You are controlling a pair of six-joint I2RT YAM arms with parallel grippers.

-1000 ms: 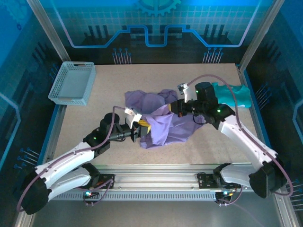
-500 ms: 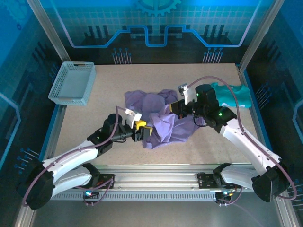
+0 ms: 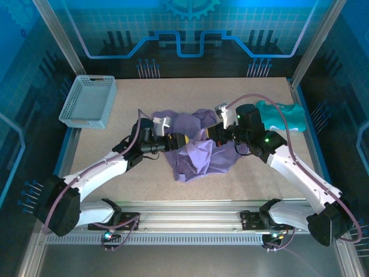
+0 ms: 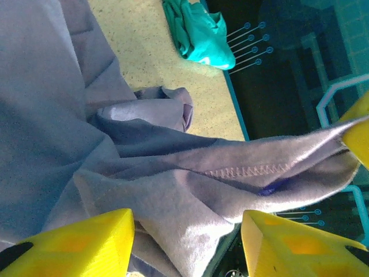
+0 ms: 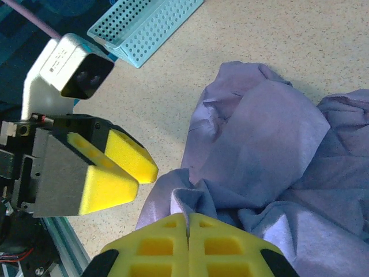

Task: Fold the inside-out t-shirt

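Crumpled lavender t-shirt, seams outward, heaped mid-table.

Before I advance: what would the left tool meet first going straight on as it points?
Likely the t-shirt, at its stitched hem just ahead of the left tool; depth is unclear.

The t-shirt is plain lavender-purple, with a line of matching stitches and a small dark blue mark beside it. The other garment is teal. The basket is pale grey mesh. The bench is speckled beige. The left hand and right hand have yellow fingers.
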